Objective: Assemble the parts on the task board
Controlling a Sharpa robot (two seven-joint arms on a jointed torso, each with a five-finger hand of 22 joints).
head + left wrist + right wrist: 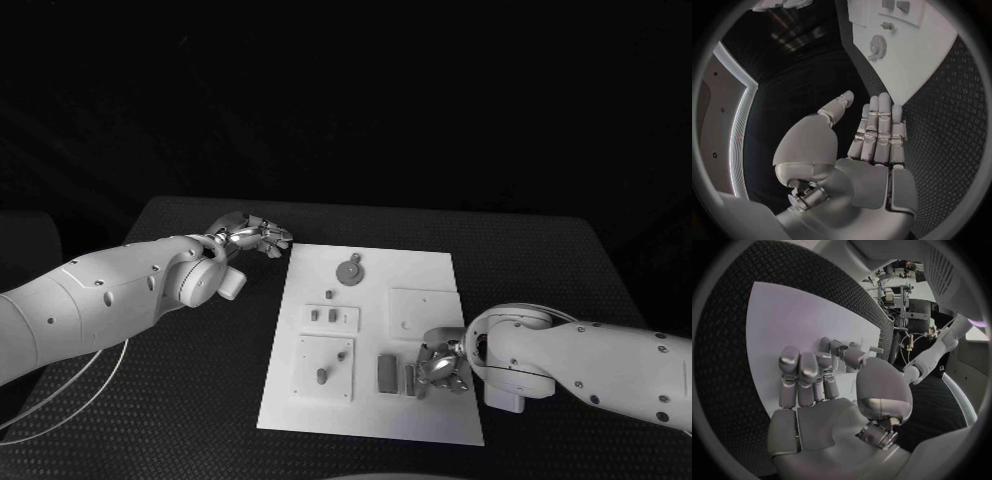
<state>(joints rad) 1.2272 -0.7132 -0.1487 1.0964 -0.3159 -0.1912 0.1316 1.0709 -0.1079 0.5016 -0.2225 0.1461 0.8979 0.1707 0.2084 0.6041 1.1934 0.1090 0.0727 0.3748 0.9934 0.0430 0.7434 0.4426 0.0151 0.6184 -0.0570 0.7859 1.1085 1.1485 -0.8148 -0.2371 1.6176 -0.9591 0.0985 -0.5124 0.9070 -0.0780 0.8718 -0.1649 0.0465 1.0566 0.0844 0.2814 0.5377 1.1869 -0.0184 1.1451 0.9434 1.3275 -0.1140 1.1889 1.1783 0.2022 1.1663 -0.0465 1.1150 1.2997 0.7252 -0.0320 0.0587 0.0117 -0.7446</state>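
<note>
Head view: right hand (441, 366) hovers over grey parts (387, 373) near the white board's (418, 270) right edge; whether its fingers hold one I cannot tell, and a fumble could scatter them. Left wrist view: left hand (870, 145) flat, fingers together, empty, beside the board. Right wrist view: fingers (807, 371) curl above the board.

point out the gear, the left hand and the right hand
gear (349, 270), head view, centre of the disc
left hand (254, 236), head view, middle of the silver hand
right hand (440, 365), head view, middle of the silver hand

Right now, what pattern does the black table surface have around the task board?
The table has a fine raised diamond texture, clearest in the left wrist view beside the plain white task board.
</note>
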